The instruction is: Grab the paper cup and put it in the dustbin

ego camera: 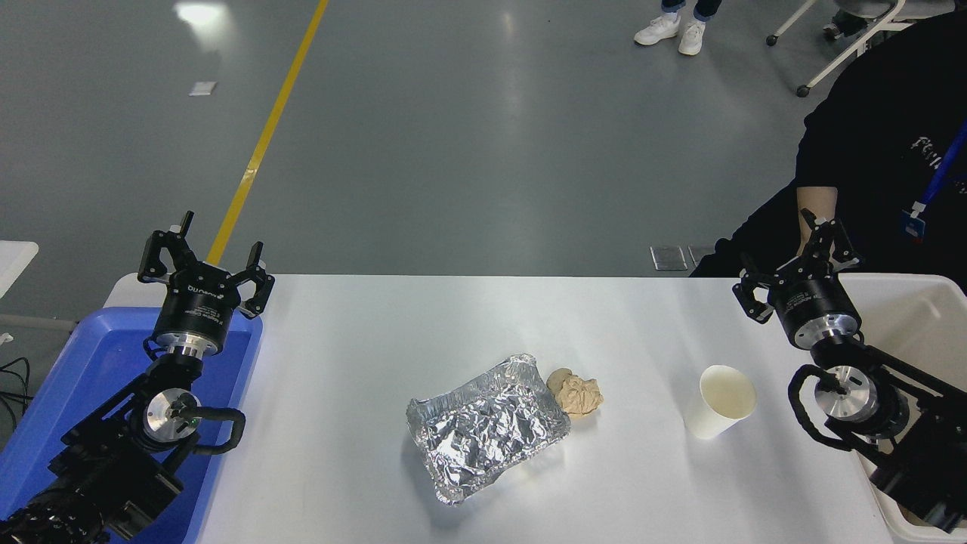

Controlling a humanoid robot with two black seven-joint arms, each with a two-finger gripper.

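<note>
The white paper cup (719,400) stands upright on the white table (363,355), right of centre, its cream inside showing. The off-white dustbin (918,306) sits at the table's right edge, partly hidden by my right arm. My right gripper (801,261) is open and empty, raised over the table's far right edge, above and to the right of the cup, apart from it. My left gripper (200,253) is open and empty, parked over the far left corner.
A crumpled foil tray (487,427) lies mid-table with a tan paper ball (576,393) touching its right corner. A blue bin (91,370) stands at the left under my left arm. A person in black (884,151) is at the far right.
</note>
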